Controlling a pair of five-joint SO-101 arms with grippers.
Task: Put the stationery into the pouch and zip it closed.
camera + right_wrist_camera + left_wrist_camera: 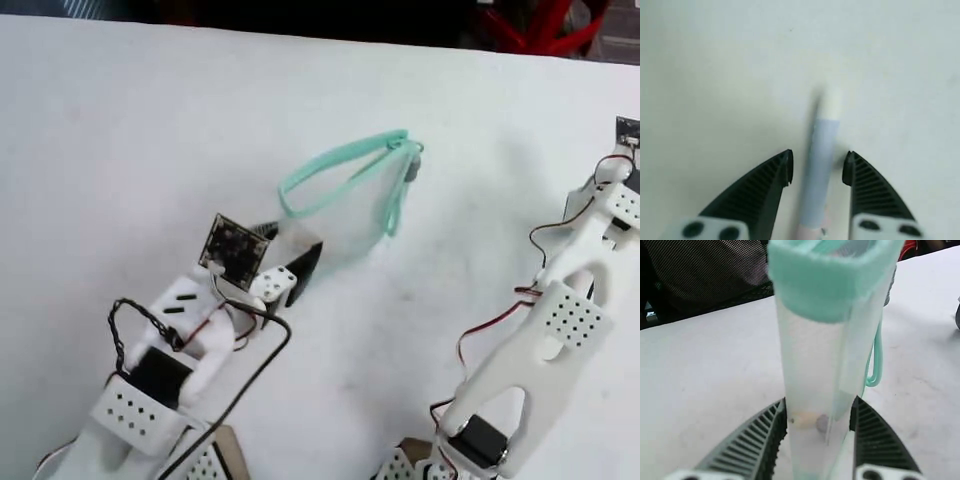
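Pouch (350, 215) of clear plastic with a mint-green zip edge sits near the middle of the white table (150, 130), and its near end is caught in the left gripper (290, 262). That arm comes in from the lower left of the high view. In the left wrist view the left gripper (820, 410) has its jaws drawn in against both sides of the pouch (820, 365), pinching it with no gap showing. A small pale object (804, 420) and a greyish one (822, 424) lie inside the pouch, just beyond the fingertips. A thin green loop (872, 365) hangs along one side of the pouch.

Farther right, the right arm (560, 320) stretches toward the table's right edge, well apart from the pouch. In the right wrist view the right gripper (817, 162) stands partly open over the table. A pen (822, 150) with a light blue barrel and a white tip lies lengthwise between the jaws. There is space on either side of it, so neither jaw presses on the pen.
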